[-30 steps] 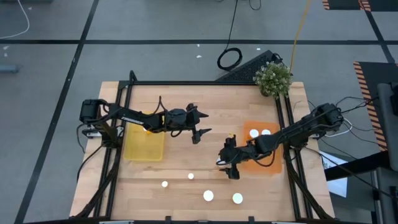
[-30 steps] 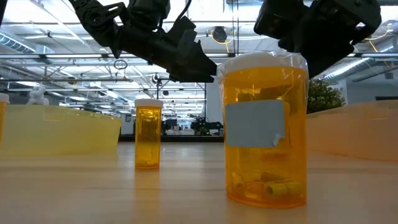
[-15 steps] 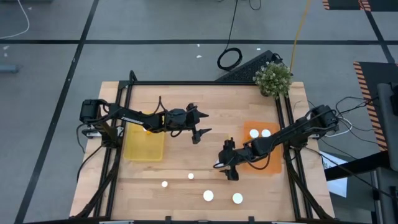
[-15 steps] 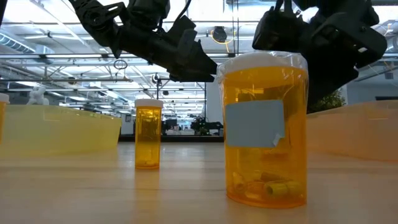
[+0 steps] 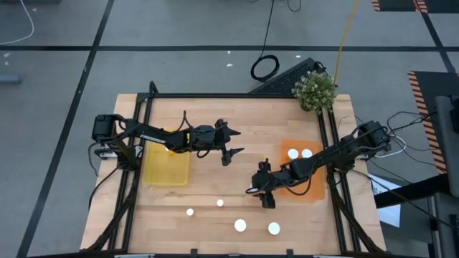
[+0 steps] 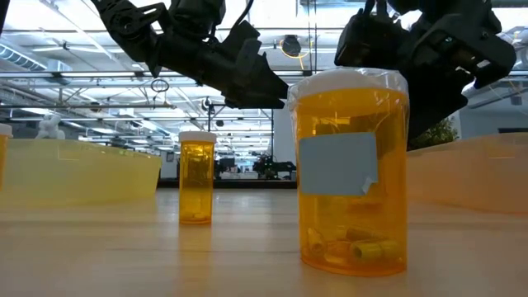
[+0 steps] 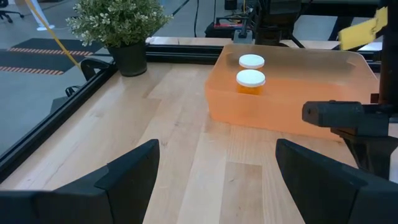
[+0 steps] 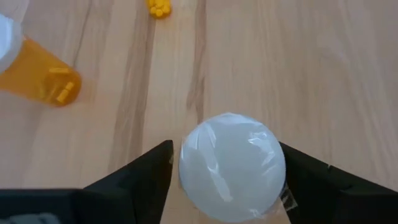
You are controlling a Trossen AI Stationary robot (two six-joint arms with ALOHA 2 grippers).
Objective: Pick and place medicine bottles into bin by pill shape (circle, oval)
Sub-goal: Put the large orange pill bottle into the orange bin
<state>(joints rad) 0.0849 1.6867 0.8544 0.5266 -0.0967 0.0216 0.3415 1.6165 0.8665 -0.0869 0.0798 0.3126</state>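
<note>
Progress check: two medicine bottles (image 5: 299,153) sit in the orange bin (image 5: 313,188) on the right side of the counter (image 5: 215,115); the left wrist view shows their two white caps standing inside it. Yellow bin (image 5: 166,170) on the left looks to hold one bottle from above, as far as I can tell. Four capped bottles are left out on the front of the counter: two small ones (image 5: 190,212) and (image 5: 220,203), two wider ones (image 5: 239,226) and (image 5: 273,228). So roughly a third sorted by my count, one in yellow so far. Right claw (image 5: 262,193) hangs out in front of the orange bin, fingers spread wide; right wrist view looks straight down on a white-capped bottle (image 8: 231,167) sitting between the fingers, not gripped. Another bottle (image 8: 38,83) stands near it, with some yellow pills (image 8: 159,7) seen beyond, possibly in another bottle. Left claw (image 5: 231,148) hovers mid-counter just past the yellow bin, spread wide, holding nothing. Likely next: right arm closes on that bottle.
</note>
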